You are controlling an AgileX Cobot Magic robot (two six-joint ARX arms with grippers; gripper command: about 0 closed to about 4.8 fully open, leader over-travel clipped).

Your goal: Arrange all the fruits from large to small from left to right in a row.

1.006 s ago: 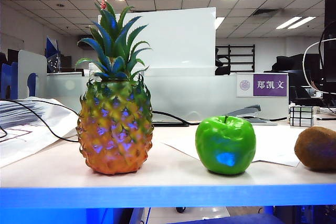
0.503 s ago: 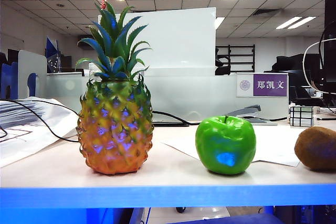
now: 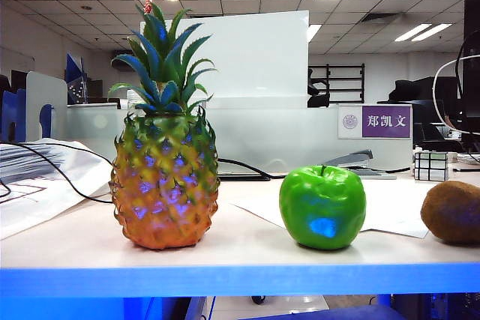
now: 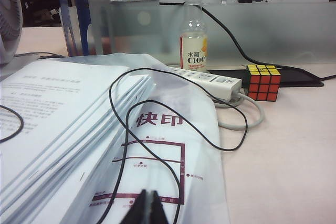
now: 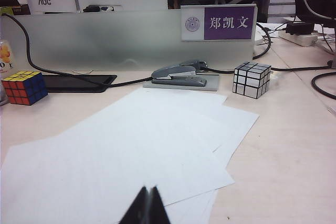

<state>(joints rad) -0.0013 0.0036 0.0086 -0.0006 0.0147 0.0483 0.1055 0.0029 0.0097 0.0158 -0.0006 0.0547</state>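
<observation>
Pineapple (image 3: pixel 164 185), apple (image 3: pixel 322 207), kiwi (image 3: pixel 452 212) in row on desk (image 3: pixel 247 249), large to small. Left claw (image 4: pixel 149 208), right claw (image 5: pixel 146 205) both pinched together, empty, fruits outside either claw's view.

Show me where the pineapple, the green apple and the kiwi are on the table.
pineapple (image 3: pixel 164 185): exterior view, middle of its orange body.
green apple (image 3: pixel 322 207): exterior view, centre of its glossy front.
kiwi (image 3: pixel 452 211): exterior view, middle of its visible brown skin.
</observation>
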